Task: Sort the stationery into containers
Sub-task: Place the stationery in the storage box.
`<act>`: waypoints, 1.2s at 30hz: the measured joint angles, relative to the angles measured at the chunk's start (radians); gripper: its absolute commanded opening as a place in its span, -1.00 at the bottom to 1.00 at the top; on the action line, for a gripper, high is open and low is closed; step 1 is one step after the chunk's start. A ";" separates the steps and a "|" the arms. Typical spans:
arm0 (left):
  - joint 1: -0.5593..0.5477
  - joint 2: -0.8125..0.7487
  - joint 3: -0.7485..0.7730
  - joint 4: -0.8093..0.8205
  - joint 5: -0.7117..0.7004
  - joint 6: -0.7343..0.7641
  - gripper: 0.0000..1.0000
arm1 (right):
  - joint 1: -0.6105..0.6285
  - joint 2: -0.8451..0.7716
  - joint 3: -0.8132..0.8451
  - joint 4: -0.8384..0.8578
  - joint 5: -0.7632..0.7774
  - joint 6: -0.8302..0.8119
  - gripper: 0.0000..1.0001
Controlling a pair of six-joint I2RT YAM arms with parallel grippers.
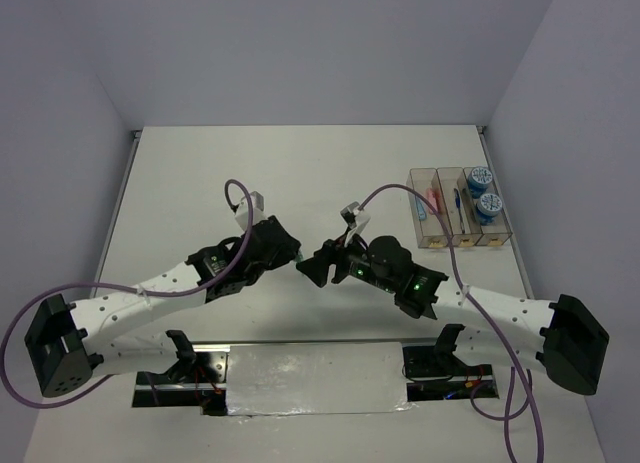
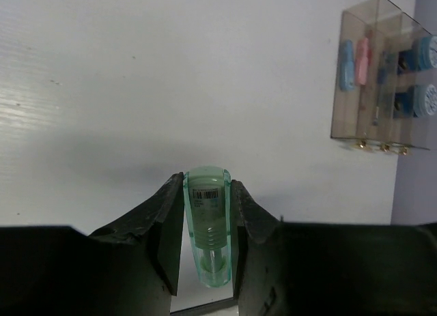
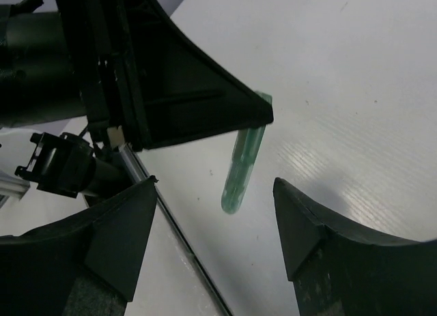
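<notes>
The left end effector (image 2: 206, 188) is gripping the green piece (image 2: 207, 227), seemingly handing it over, while the right end effector (image 3: 215, 186) is standing open, probably needing to close on the tip just ahead of it.

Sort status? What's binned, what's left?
Done: two round blue-and-white rolls, a blue oblong piece and a pink oblong piece sit in the clear tan plastic bins. In hand: left gripper clamps a translucent green oblong piece; right gripper open close by. Left: binning that green piece.
</notes>
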 measured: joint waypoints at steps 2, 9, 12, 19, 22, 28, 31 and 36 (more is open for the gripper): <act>-0.022 -0.009 0.000 0.017 0.000 0.003 -1.00 | 0.000 -0.003 -0.001 0.013 0.001 -0.001 0.42; -0.056 -0.017 0.010 0.025 -0.014 0.020 -1.00 | 0.000 0.011 -0.002 0.018 0.027 -0.003 0.32; -0.073 -0.019 0.022 0.022 -0.024 0.021 -1.00 | 0.000 0.018 -0.010 0.028 0.040 -0.003 0.26; -0.085 -0.037 0.030 0.022 -0.028 0.021 -1.00 | -0.004 0.063 -0.019 0.078 0.035 -0.015 -0.07; -0.087 -0.038 0.030 0.026 -0.029 0.023 -0.89 | -0.006 0.073 -0.026 0.116 0.011 -0.017 -0.99; -0.089 -0.045 0.030 0.035 -0.028 0.036 0.99 | -0.021 0.091 -0.034 0.159 -0.013 -0.010 -1.00; -0.096 -0.048 0.040 0.003 -0.037 0.019 0.99 | -0.044 0.093 -0.034 0.164 -0.026 -0.013 -1.00; -0.099 -0.066 0.174 -0.202 -0.134 0.020 0.99 | -0.223 0.080 -0.039 0.109 -0.060 -0.061 -1.00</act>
